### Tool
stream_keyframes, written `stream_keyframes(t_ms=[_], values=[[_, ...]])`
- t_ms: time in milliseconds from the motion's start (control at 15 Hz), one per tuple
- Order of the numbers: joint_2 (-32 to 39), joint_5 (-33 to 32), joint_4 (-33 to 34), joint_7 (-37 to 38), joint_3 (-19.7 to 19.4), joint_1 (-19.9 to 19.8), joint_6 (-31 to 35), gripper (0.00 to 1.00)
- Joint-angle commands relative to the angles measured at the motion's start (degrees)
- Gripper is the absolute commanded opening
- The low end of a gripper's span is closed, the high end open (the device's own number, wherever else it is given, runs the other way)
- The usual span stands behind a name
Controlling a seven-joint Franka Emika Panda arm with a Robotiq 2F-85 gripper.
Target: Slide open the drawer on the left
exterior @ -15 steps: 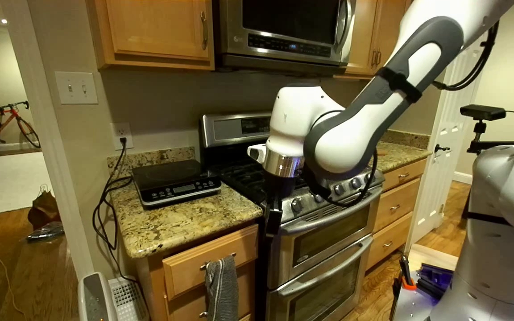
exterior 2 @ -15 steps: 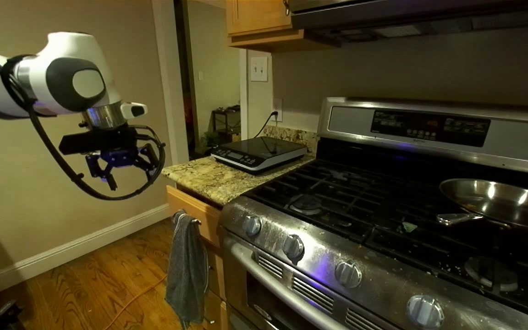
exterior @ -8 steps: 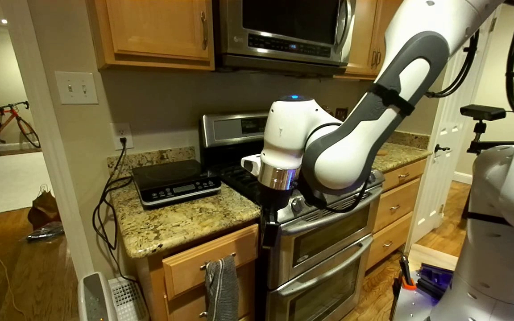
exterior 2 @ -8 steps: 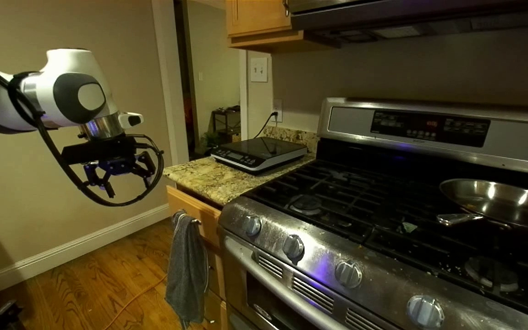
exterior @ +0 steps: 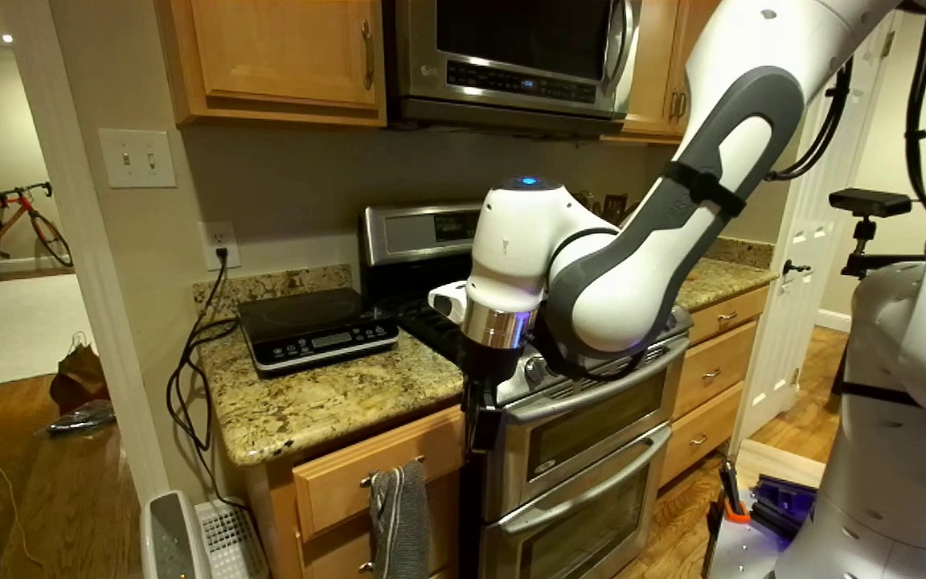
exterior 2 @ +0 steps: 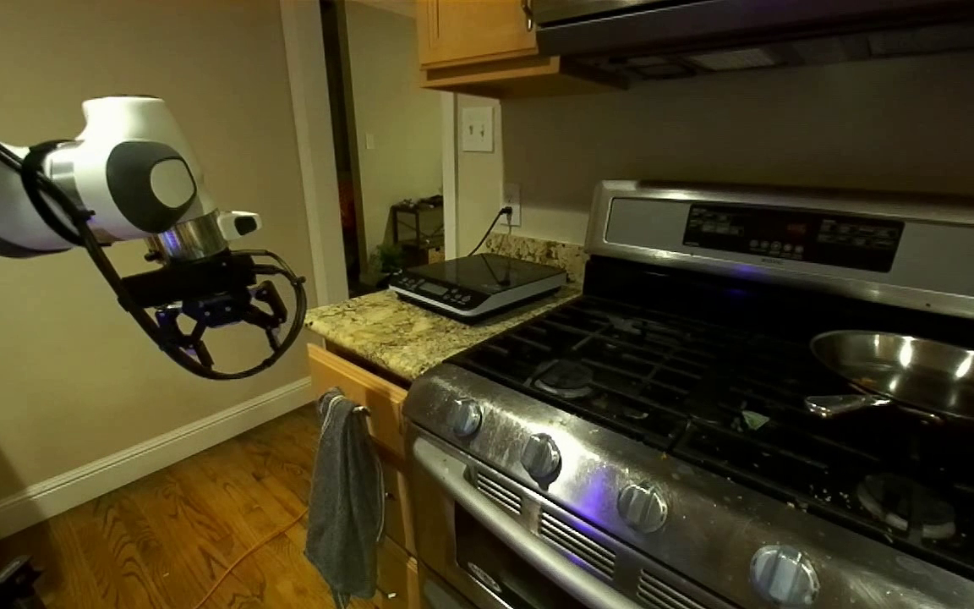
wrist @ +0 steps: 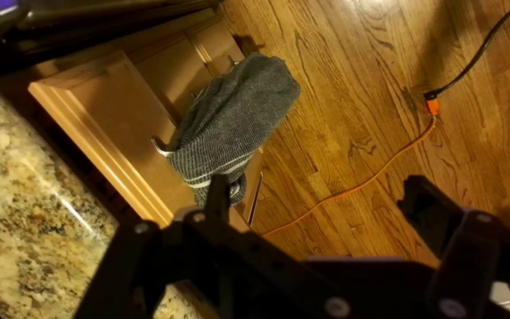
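Note:
The drawer [exterior: 330,494] is the top honey-oak front under the granite counter, left of the stove; it also shows in an exterior view [exterior 2: 377,402] and in the wrist view [wrist: 124,133]. A dark gap shows between its top edge and the countertop; its contents are hidden. A dark grey towel [exterior: 400,523] hangs over its metal handle [wrist: 161,148] and covers most of it. My gripper [wrist: 317,181] is open and empty, pointing down in front of the drawer, apart from it. It is also in both exterior views [exterior 2: 238,351] [exterior: 484,442].
The granite countertop [wrist: 29,190] edge is beside the gripper. An induction cooktop [exterior: 314,330] stands on it. The stove [exterior 2: 538,457] with protruding knobs and oven handle is right beside the drawer. An orange cord [wrist: 348,192] lies on the wooden floor.
My arm and gripper have moved down, with a small shift toward the drawer side in an exterior view. The motion is smaller in the last half second. The drawer and towel have not moved.

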Motion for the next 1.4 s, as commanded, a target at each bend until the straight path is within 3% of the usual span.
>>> stream_keyframes(t_ms=[0,467,867,933,1333], values=[[4.6,-8.9,1.9,0.8,0.3,-1.7,5.0,1.00],[14.5,-23.4,7.7,3.2,-2.7,-1.5,11.1,1.00],[20.6,-36.1,14.1,10.1,-8.6,2.3,11.8,1.00],[19.4,-32.2,12.4,6.9,-6.2,0.2,11.2,1.00],[21.6,-34.9,14.8,8.6,-7.9,1.7,11.2,1.00]])
